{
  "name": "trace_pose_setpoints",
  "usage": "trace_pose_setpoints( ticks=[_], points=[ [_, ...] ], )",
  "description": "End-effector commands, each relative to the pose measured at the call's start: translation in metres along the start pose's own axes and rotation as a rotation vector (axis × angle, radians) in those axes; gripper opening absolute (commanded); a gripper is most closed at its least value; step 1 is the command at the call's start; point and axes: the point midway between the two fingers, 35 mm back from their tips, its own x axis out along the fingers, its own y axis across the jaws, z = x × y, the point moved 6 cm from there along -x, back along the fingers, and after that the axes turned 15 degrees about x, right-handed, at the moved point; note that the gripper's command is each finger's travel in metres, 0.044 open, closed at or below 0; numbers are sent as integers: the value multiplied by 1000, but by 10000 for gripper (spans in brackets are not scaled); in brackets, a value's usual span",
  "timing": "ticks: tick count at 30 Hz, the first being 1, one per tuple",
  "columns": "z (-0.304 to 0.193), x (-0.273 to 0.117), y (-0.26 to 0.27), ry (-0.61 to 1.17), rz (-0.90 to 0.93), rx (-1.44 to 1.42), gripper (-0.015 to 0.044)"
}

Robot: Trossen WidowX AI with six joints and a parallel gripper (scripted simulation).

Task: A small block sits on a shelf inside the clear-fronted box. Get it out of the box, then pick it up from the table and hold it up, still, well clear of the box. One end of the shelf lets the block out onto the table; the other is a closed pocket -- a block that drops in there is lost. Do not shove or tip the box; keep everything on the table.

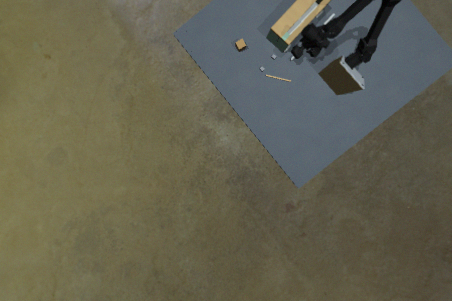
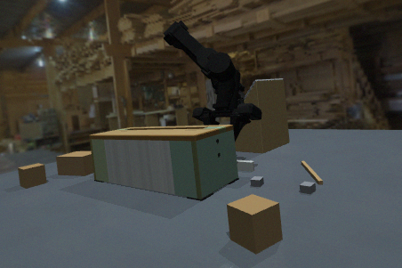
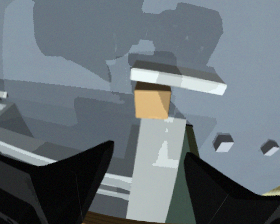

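Block (image 3: 151,103) ahead between open hand (image 3: 146,178) fingers, seemingly untouched

Light is dim and even. From above, the arm (image 1: 372,14) and box (image 1: 300,14) throw soft shadows on the grey surface (image 1: 280,129). The side view's background is blurred, with small bright lamp glare upper left. The wrist view is blocky and coarse; the dark claw (image 3: 146,203) fingers loom large and shadows overlap.
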Motion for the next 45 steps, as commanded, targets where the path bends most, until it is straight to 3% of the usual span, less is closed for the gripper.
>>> trace_pose_setpoints(
  ticks=[1, 40, 45],
  points=[
    [4, 5, 2, 7, 5, -8, 285],
    [27, 59, 9, 7, 8, -10, 285],
    [27, 59, 9, 7, 8, -10, 154]
  ],
)
